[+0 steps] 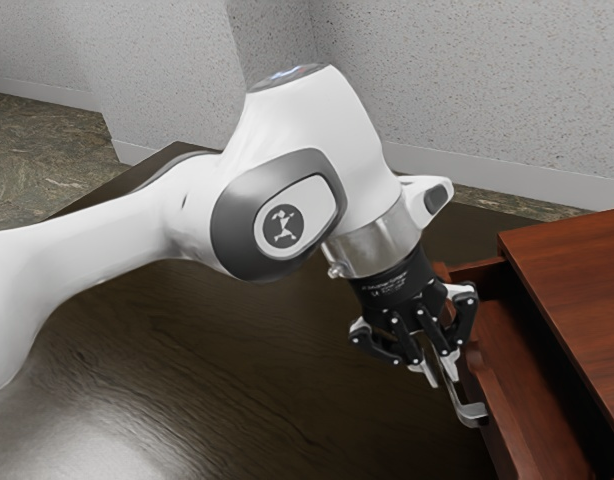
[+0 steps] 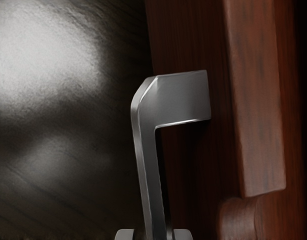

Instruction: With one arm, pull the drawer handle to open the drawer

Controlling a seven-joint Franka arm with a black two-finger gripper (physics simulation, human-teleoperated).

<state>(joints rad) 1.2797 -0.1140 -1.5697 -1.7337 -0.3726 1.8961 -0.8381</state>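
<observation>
My black claw (image 1: 445, 378) is pinching the silver metal bar handle (image 2: 146, 165); bar runs along the reddish wooden drawer front (image 1: 517, 400), so I'd pull straight away from that.

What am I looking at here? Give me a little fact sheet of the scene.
arm: white, reaching toward the exterior view's right
drawer: reddish wood, looks pulled slightly out
handle: grey metal bar on the drawer front
jaws: black, closed on the handle from both sides
table: dark wood, glossy
</observation>
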